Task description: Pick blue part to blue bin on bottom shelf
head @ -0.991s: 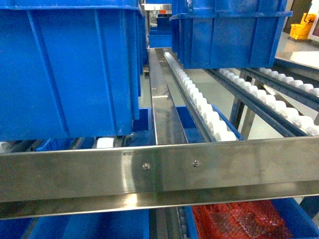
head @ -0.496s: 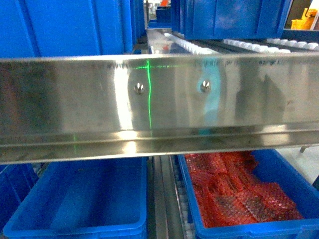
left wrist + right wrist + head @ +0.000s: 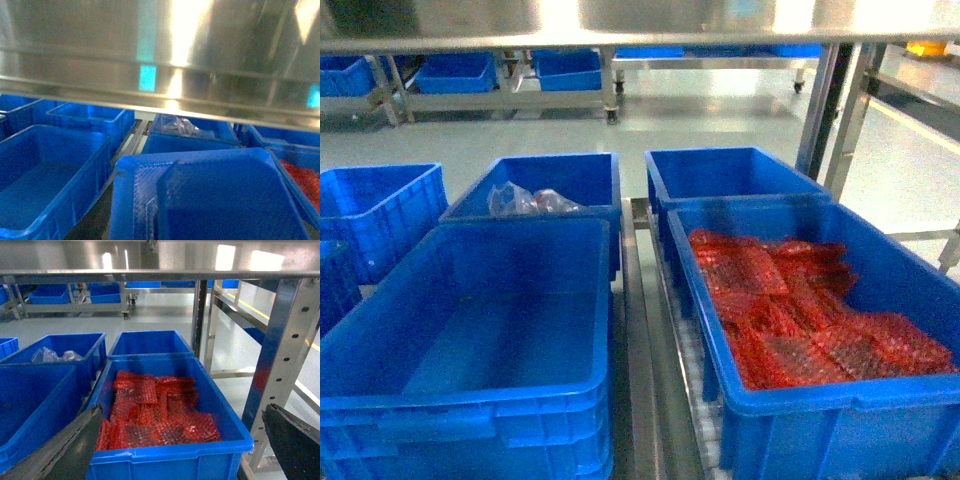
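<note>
A blue bubble-textured part (image 3: 210, 200) fills the lower left wrist view close to the camera, hanging above the bins; it hides my left gripper's fingers, which seem shut on it. The bottom shelf (image 3: 638, 300) carries several blue bins. The near-left blue bin (image 3: 470, 330) is empty. The near-right bin (image 3: 880, 400) holds red bubble-wrap packets (image 3: 780, 310). My right gripper (image 3: 185, 440) is open over that bin's front rim, one dark finger (image 3: 65, 450) at each side. Neither gripper shows in the head view.
A rear-left bin (image 3: 590, 175) holds clear plastic bags (image 3: 525, 200); the rear-right bin (image 3: 720, 170) looks empty. A steel shelf beam (image 3: 160, 75) runs just overhead. Grey rack uprights (image 3: 280, 350) stand at the right. More blue bins (image 3: 380, 210) sit further left.
The head view has dropped from the upper roller level, past the steel beam, down to the bottom shelf's bins.
</note>
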### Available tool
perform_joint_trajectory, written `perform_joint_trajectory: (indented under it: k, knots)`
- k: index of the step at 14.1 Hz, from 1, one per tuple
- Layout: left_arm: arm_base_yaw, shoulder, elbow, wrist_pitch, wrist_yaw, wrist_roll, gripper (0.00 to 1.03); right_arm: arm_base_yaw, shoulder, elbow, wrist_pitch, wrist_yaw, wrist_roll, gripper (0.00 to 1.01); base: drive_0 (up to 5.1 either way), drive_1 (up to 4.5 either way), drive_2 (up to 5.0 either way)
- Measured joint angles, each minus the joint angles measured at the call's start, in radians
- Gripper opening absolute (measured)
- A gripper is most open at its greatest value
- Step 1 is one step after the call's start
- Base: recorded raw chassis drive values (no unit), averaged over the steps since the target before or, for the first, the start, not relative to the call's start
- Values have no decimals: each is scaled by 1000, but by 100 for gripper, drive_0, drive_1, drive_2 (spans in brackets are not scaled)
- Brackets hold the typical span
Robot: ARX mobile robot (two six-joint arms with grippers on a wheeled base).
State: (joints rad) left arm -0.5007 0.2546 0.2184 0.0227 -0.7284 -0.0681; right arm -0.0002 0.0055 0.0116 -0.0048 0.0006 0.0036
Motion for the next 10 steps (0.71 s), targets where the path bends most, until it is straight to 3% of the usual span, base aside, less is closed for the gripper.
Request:
perform_joint_trajectory:
  k: [10]
  knots:
    - [0,0,-1,-1,0,0,44,0,0,0,-1,-1,-1,98,0,0,0]
